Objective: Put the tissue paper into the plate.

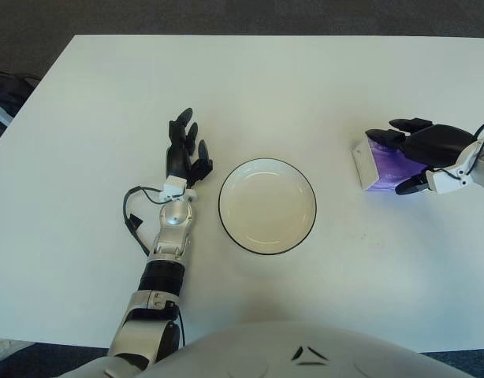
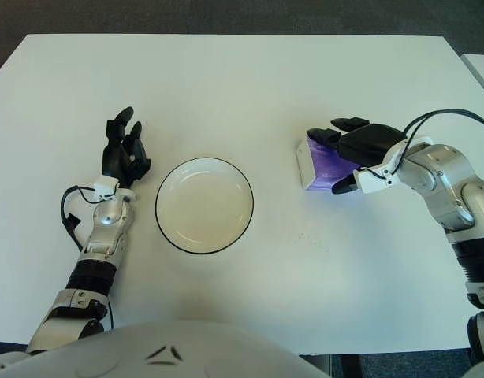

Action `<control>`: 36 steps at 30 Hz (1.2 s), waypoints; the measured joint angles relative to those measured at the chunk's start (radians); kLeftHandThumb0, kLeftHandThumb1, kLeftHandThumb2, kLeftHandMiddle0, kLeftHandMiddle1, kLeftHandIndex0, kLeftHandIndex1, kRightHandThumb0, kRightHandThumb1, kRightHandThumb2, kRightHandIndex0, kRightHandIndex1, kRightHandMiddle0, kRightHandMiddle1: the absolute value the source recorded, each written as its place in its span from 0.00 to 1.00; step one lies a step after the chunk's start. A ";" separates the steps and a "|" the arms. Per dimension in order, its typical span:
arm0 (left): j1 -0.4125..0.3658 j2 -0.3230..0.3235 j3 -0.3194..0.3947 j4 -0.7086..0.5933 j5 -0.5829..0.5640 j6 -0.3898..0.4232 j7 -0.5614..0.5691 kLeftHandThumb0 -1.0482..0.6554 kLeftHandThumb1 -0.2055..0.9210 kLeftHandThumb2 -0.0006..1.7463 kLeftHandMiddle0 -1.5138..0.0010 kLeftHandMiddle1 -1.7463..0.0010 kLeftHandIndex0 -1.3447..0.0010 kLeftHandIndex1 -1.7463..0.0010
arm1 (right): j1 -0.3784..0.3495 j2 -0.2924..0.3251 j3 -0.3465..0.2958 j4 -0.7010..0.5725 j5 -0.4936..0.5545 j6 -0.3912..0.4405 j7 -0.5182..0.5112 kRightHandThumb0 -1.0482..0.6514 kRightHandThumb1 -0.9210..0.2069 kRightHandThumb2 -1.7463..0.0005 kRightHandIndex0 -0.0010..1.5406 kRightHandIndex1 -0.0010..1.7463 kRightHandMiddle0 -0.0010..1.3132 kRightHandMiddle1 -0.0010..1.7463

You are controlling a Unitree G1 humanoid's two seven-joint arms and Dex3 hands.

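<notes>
- The plate (image 1: 267, 205), white with a dark rim, sits near the middle of the white desk (image 1: 250, 87), closer to the desk's near edge than its far one.
- The tissue paper (image 2: 322, 164), a purple packet with a white end facing the plate, lies flat on the desk well to the right of the plate.
- The right hand (image 2: 354, 154) is draped over the packet's right part, fingers curled along its far side and thumb at its near side, closed around it.
- Bare desk runs between plate and packet, and wide bare desk lies beyond the plate to the far edge.
- The left hand (image 1: 184, 152) shows just left of the plate, its fingers loosely extended, holding nothing.
</notes>
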 measured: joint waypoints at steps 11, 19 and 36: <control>0.001 0.003 0.004 0.000 -0.009 -0.004 -0.009 0.23 1.00 0.45 0.72 0.99 1.00 0.58 | 0.043 0.000 -0.008 -0.002 -0.002 0.028 -0.025 0.00 0.00 0.77 0.00 0.00 0.00 0.00; 0.002 0.005 0.005 0.001 -0.016 -0.006 -0.015 0.23 1.00 0.45 0.72 1.00 1.00 0.59 | 0.054 0.000 -0.008 0.010 -0.008 0.039 -0.055 0.00 0.00 0.78 0.00 0.00 0.00 0.00; 0.002 0.006 0.006 0.002 -0.017 -0.006 -0.016 0.23 1.00 0.46 0.72 1.00 1.00 0.59 | 0.049 0.025 0.024 0.077 -0.026 0.059 -0.129 0.00 0.00 0.80 0.00 0.00 0.00 0.00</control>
